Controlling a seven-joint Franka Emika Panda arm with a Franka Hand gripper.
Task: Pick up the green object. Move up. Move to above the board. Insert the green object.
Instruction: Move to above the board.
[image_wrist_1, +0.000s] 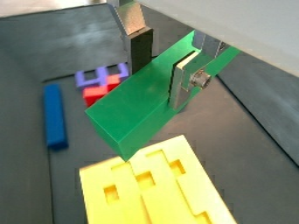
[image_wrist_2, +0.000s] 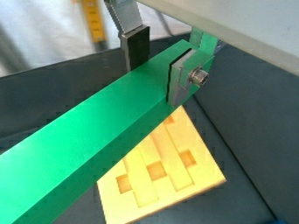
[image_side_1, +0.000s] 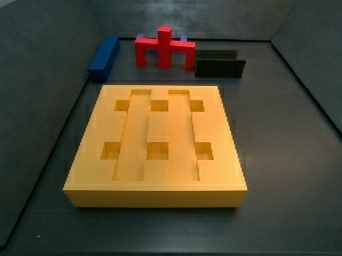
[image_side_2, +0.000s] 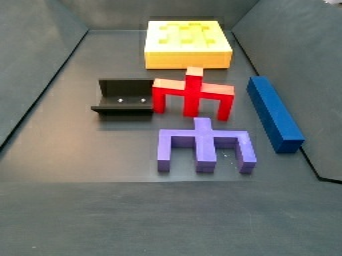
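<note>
One long plain green object (image_wrist_2: 93, 144) sits clamped in the end effector (image_wrist_2: 158, 66) above the board (image_wrist_2: 163, 171).

A blue bar (image_side_2: 275, 111), red piece (image_side_2: 193, 94), purple piece (image_side_2: 205, 146) and dark fixture (image_side_2: 124, 96) sat near one another on the floor.

lab test rig | dark walled tray (image_side_1: 287, 75); coloured blocks; fixture (image_side_2: 123, 97); gripper (image_wrist_1: 163, 63) above

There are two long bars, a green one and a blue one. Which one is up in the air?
The green bar. The gripper holds it between its fingers above the yellow board. The blue bar lies flat on the floor.
</note>
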